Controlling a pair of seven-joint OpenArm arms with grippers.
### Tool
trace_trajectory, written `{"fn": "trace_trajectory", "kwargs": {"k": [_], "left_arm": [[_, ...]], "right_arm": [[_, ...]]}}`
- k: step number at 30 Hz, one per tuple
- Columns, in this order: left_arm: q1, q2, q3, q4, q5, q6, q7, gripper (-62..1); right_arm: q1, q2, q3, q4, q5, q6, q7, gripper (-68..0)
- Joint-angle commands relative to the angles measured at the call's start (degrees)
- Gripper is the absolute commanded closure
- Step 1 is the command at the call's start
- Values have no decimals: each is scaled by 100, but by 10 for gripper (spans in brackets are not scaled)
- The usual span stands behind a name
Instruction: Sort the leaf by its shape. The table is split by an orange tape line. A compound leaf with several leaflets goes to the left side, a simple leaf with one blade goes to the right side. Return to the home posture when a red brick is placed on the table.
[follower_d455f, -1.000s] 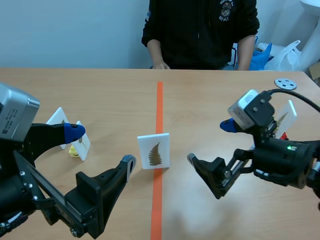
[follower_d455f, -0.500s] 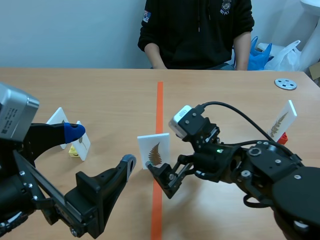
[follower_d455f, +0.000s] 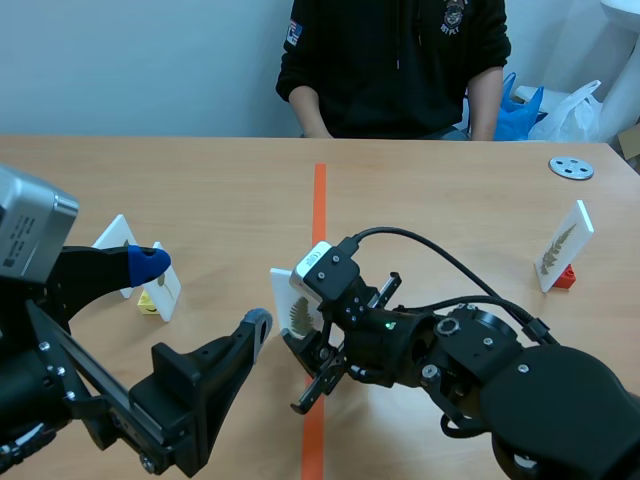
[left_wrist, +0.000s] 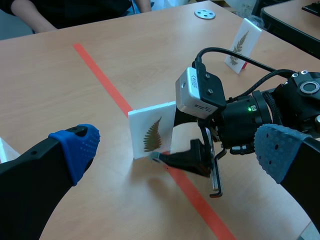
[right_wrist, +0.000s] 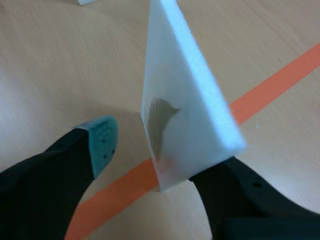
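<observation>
White fern card between parted right jaws

Both arms black. Right arm carries a white camera box, looped black cable, green light. Left arm: pads blue.

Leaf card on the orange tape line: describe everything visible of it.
The leaf card is a thick white panel, foam-like, printed with a brown fern leaf of many leaflets. It stands on edge on the orange tape line. The right gripper has its jaws open on either side of it; one pad is clear of the printed face, and contact behind it cannot be told.
</observation>
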Motion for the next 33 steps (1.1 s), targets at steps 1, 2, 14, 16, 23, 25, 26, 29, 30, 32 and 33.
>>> {"fn": "trace_trajectory", "kwargs": {"k": [1, 2, 14, 16, 23, 25, 26, 29, 30, 32, 33], "left_arm": [[-15, 11, -15, 31, -55, -11, -98, -623], [-15, 11, -15, 31, -55, -11, -98, -623], [-15, 11, -15, 31, -55, -11, -98, -623], [-15, 11, -15, 31, -55, -11, -101, -623], [-15, 11, -15, 31, -55, -11, -98, -623], [-15, 11, -15, 31, -55, -11, -98, -623], [-15, 11, -15, 31, -55, -11, -98, -623], [-15, 11, -15, 31, -55, -11, -98, -623], [-15, 11, -15, 31, -55, -11, -101, -623], [-15, 11, -15, 31, -55, -11, -101, -623], [-15, 11, -15, 31, -55, -11, -101, -623]], "right_arm": [[70, 61, 59, 170, 63, 0, 90, -160], [68, 61, 61, 170, 63, 0, 83, -131], [-61, 118, 111, 597, 68, 2, 212, -33], [-201, 177, 236, 946, 70, 7, 205, -33], [-964, 501, 907, 2363, 431, 28, 162, -33], [-1187, 616, 1134, 2743, 610, 28, 120, -33], [-1285, 669, 1252, 2909, 699, 28, 105, -33], [-1589, 811, 1690, 3407, 962, 31, 37, -33], [-1676, 846, 1847, 3556, 1064, 39, 17, -33], [-1832, 892, 2188, 3818, 1283, 50, -81, -33], [-1904, 925, 2363, 3934, 1405, 52, -125, -34]]}}
